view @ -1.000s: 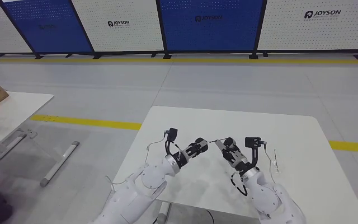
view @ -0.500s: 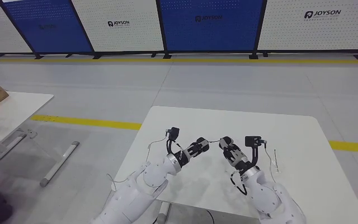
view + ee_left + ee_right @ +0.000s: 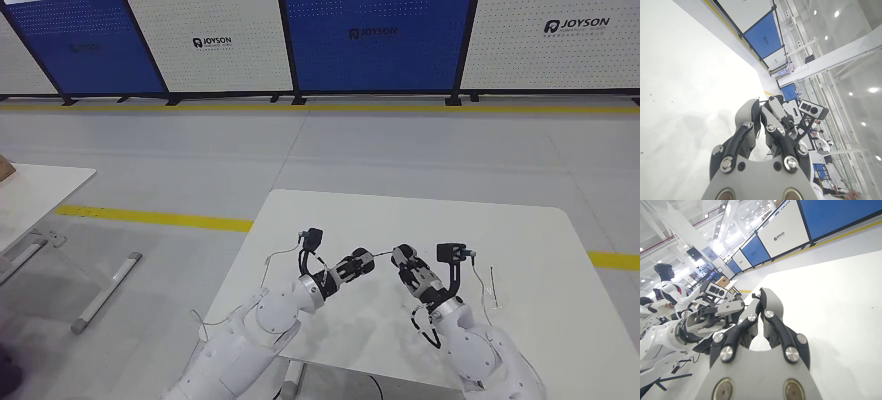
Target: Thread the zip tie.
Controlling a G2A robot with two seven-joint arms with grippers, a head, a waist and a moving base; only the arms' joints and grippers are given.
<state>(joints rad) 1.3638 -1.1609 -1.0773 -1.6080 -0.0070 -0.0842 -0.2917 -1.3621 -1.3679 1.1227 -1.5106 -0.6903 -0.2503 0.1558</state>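
Your left fingers [image 3: 756, 108] and right fingers [image 3: 762, 300] each pinch the zip tie [image 3: 754, 295], which spans the gap between their tips above the bench [image 3: 500, 230]; threading looks unfinished.

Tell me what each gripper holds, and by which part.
The right gripper pinches the zip tie just behind its head, which sticks out past the fingertips. The left gripper pinches its thin strap farther along.
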